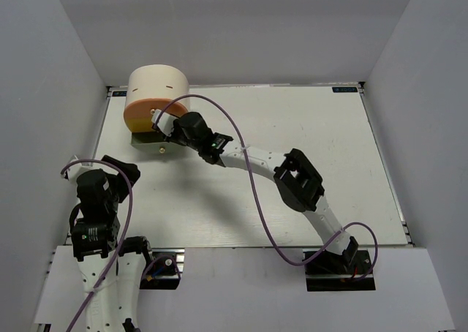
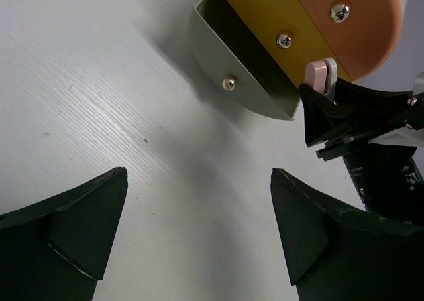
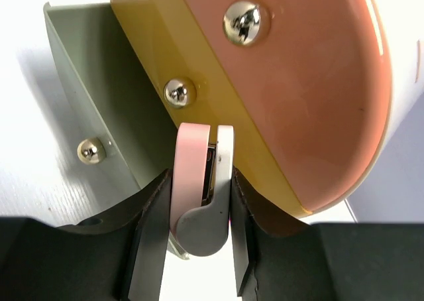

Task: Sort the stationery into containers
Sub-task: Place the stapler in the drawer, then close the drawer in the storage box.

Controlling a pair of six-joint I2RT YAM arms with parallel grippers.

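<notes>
**Eraser held at the drawers, not yet dropped**

The right gripper is clamped on the white-pink eraser, pinching its flat sides with the rounded end pointing away from the drawers; its arm reaches across the table to the cream organizer at the far left. Three drawers fan out at the organizer's base: the orange drawer on top; the yellow drawer under it; the grey-green drawer lowest, pulled out so that its hollow shows; each carries a small shiny knob. The eraser sits just in front of the yellow drawer's face, at the mouth of the grey-green one; whether it touches the yellow face I cannot tell. The left gripper hangs over bare table at the near left, jaws spread wide and holding nothing, facing the drawers.

The step in hand looks like placing the eraser; it is the only stationery in view, so the sorting is probably far along. The next move calls for carrying the eraser fully over the open hollow, clear of the yellow drawer's edge, lowering it a little, then parting the jaws; the space beside the fingers is tight, so a knock against the drawer fronts is the risk.

No writing can be read; two small dark labels at the table's far edge are too small to make out; no print shows on the eraser or the drawers.
</notes>
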